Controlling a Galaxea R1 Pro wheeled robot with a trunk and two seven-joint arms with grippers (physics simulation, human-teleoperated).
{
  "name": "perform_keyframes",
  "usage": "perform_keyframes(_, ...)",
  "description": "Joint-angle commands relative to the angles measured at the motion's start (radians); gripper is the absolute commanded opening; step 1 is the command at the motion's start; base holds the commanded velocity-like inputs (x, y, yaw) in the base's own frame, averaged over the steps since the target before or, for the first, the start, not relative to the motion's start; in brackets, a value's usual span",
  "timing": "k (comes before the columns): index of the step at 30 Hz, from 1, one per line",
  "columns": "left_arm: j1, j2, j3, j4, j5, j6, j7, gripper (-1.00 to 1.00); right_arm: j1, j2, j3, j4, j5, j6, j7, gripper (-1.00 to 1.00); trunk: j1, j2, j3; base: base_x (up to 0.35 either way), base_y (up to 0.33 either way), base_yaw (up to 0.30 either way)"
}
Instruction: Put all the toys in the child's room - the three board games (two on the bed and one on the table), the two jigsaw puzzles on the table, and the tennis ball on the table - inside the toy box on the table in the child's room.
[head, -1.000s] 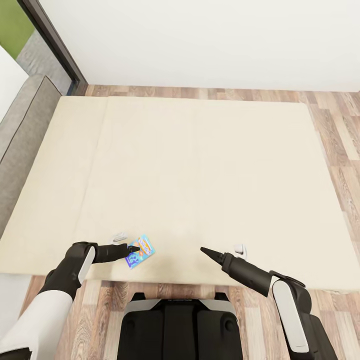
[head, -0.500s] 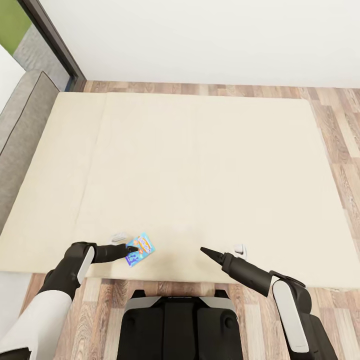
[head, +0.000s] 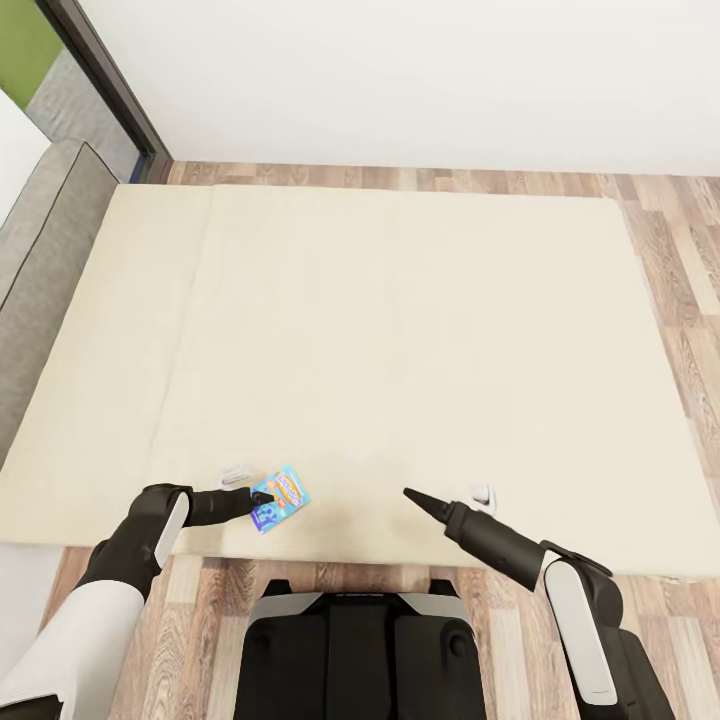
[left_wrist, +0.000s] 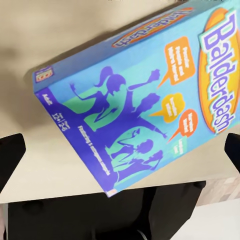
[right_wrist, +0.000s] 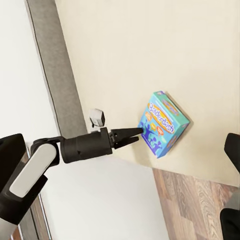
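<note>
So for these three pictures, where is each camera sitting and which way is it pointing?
Head view: high on the robot, looking down over the large beige bed mattress; both arms and dark base show.
Left wrist view: on the left arm, close on the small blue rectangular board game box; dark finger edges show.
Right wrist view: on the right arm, looking across at the left claw touching the box.
Shared: all three show the blue box.

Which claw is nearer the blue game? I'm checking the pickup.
Left. The left claw is at the blue game's edge; the right claw points at it from across bare bed.
</note>
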Motion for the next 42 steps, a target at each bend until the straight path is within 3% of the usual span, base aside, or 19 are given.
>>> perform_keyframes(1,0.0,0.0,0.002,-0.001,0.007,0.008,0.0,1.0,-0.001,0.001,-0.002,0.0,0.003,0.003,0.004,1.0,0.001,-0.002,-0.001,0.0,0.0,0.0)
perform_keyframes(8,-0.001,0.0,0.002,-0.001,0.008,0.007,0.0,1.0,-0.001,0.002,0.0,0.0,0.003,0.0,0.004,1.0,0.001,-0.002,-0.001,0.0,0.0,0.0)
perform_keyframes(11,-0.001,0.001,0.002,-0.001,0.009,0.006,0.0,1.0,-0.001,0.006,0.021,-0.002,0.003,0.002,0.002,1.0,0.001,-0.002,-0.001,0.0,0.0,0.0)
perform_keyframes(16,-0.029,-0.028,-0.026,-0.029,-0.004,-0.021,-0.017,1.0,-0.001,0.001,0.013,0.012,0.016,-0.026,0.004,1.0,0.001,-0.002,-0.001,0.0,0.0,0.0)
perform_keyframes(19,-0.035,-0.04,-0.012,-0.039,0.006,-0.037,-0.017,1.0,-0.001,0.005,0.022,0.012,0.013,-0.03,-0.004,1.0,0.001,-0.002,-0.001,0.0,0.0,0.0)
perform_keyframes(42,-0.02,-0.038,-0.003,-0.046,0.009,-0.038,-0.018,1.0,-0.001,-0.002,0.029,0.021,0.01,-0.058,-0.009,1.0,0.001,-0.002,-0.001,0.0,0.0,0.0)
